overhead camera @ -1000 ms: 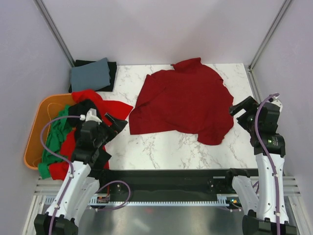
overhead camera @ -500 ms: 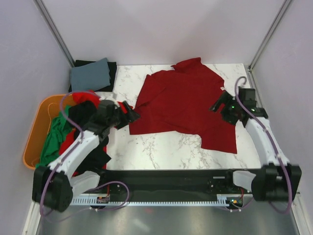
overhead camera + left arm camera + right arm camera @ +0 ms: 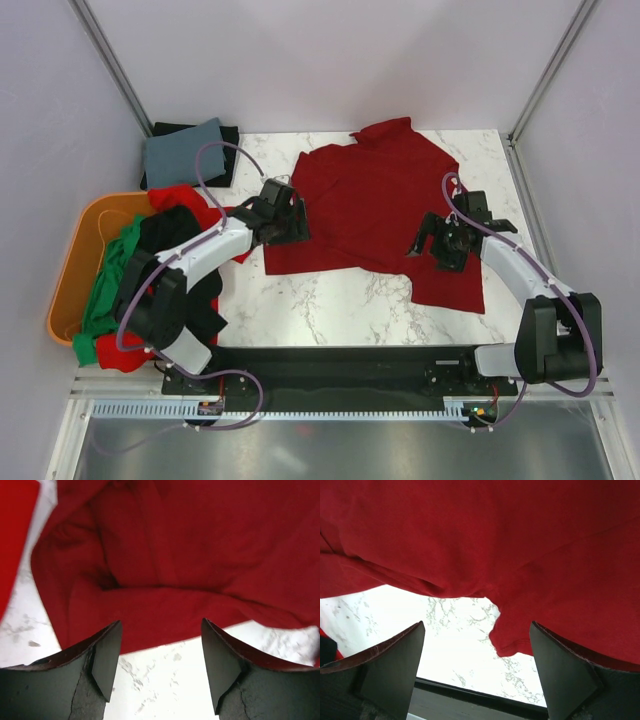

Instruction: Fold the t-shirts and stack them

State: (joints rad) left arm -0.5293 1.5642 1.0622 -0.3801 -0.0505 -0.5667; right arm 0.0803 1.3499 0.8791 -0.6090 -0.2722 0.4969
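Both arms have swung in from the table's sides and now reach over the dark red shirt [image 3: 375,200]. It lies spread but rumpled on the middle of the marble table [image 3: 330,300], collar end toward the right. The left gripper [image 3: 290,222] hovers at the shirt's near left corner, its jaws apart though narrowing, with nothing between them. The right gripper [image 3: 428,245] hangs above the near edge on the right, jaws wide apart and empty. The step in hand looks like taking hold of the shirt to flatten it for folding. Next, each gripper must drop onto the cloth's edge and pinch it. More shirts [image 3: 130,280] are heaped in the orange tub [image 3: 70,275] at left, and a folded pile [image 3: 185,150] sits at the far left corner.
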